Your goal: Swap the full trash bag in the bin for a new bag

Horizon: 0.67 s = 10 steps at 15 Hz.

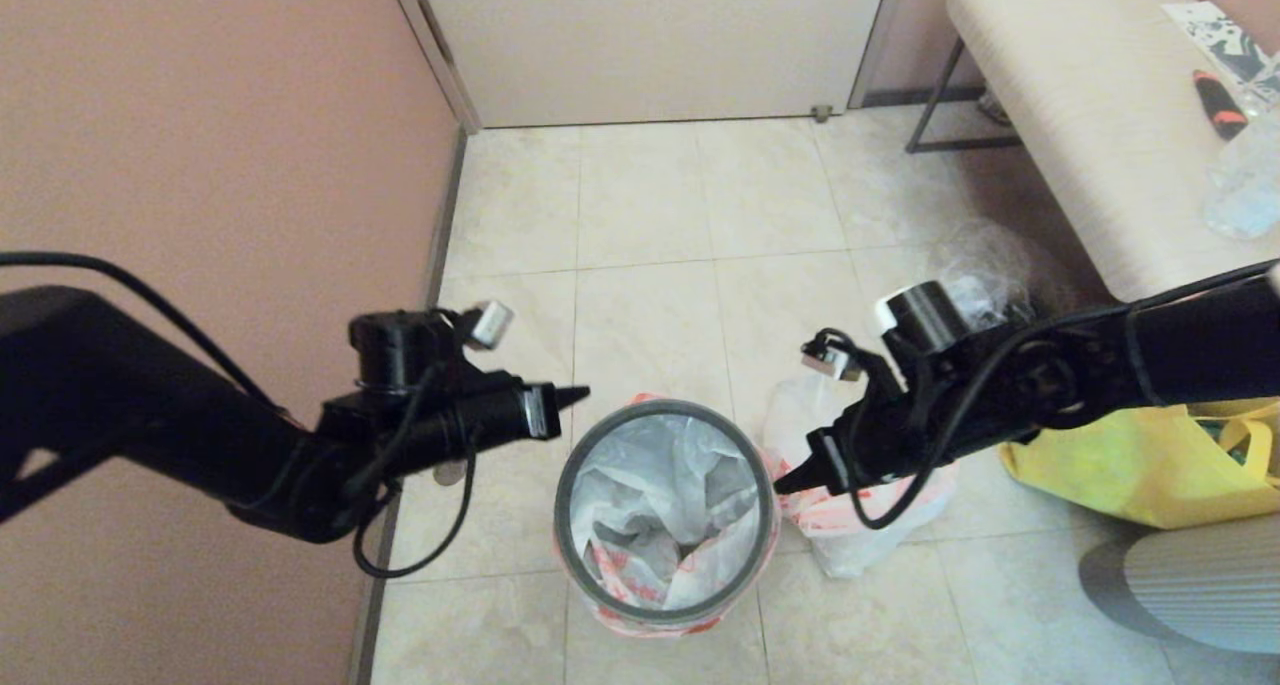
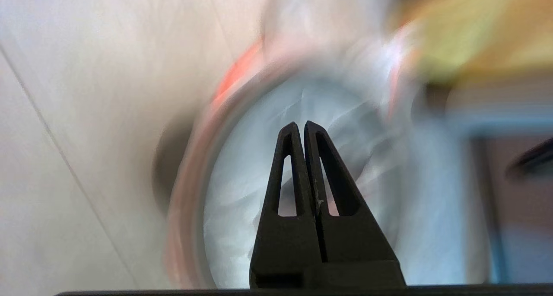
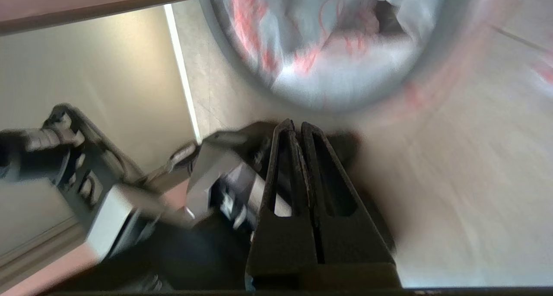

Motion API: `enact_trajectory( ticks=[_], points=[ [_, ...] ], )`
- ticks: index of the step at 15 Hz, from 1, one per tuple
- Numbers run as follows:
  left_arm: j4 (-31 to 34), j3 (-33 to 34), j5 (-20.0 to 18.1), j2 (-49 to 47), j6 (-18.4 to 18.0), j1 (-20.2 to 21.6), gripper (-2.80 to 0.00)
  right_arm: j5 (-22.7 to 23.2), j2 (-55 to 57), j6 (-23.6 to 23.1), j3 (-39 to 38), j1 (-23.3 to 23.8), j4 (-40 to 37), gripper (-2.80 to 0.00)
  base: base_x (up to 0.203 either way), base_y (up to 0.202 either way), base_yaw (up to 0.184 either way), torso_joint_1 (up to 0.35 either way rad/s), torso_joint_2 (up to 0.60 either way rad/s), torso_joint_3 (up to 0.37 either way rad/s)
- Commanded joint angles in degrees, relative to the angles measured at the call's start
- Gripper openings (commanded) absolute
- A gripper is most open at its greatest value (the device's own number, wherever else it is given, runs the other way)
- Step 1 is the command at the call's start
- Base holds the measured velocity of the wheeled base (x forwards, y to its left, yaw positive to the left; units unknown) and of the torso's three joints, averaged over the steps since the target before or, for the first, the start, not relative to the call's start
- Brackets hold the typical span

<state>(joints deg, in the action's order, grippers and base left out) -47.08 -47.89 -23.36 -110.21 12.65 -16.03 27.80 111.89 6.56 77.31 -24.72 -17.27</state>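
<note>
The bin [image 1: 563,495] stands on the tiled floor at centre, its grey ring clamped over a thin white bag [image 1: 660,495] that lines it, orange-red hem folded outside. The full trash bag [image 1: 850,550] sits on the floor just right of the bin, partly hidden by my right arm. My left gripper [image 1: 580,395] hovers shut and empty above the bin's left rim. My right gripper [image 1: 780,485] is shut and empty at the bin's right rim. The left wrist view shows my left gripper [image 2: 301,124] over the lining bag [image 2: 259,157]. My right gripper [image 3: 297,122] appears beside the lined bin [image 3: 328,71].
A yellow tote [image 1: 1130,465] lies on the floor at right. A clear bag [image 1: 985,255] sits beside a padded bench [image 1: 1080,115] at back right. A pink wall [image 1: 200,165] runs close on the left, and a door [image 1: 650,35] closes the back.
</note>
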Motion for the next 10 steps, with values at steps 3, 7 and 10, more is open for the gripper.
enact_trajectory(
  ticks=[3, 7, 10],
  points=[
    [10.8, 1.1, 5.5, 35.4, 1.6, -4.2, -2.8, -11.0, -30.5, -0.1, -5.0, -0.4, -15.5, -2.8, 0.0, 0.0, 0.0, 0.0, 0.0, 0.0],
    [34.4, 2.3, 11.9, 64.0, -0.7, -2.3, -2.8, -22.7, -56.1, -0.2, -15.7, 0.8, -26.5, -2.8, 0.0, 0.0, 0.0, 0.0, 0.0, 0.0],
    [50.2, 3.0, 12.2, 80.3, 0.3, 10.6, -2.8, -26.6, -74.1, -0.1, -24.7, 5.2, -33.2, -2.8, 0.0, 0.0, 0.0, 0.0, 0.0, 0.0]
  ],
)
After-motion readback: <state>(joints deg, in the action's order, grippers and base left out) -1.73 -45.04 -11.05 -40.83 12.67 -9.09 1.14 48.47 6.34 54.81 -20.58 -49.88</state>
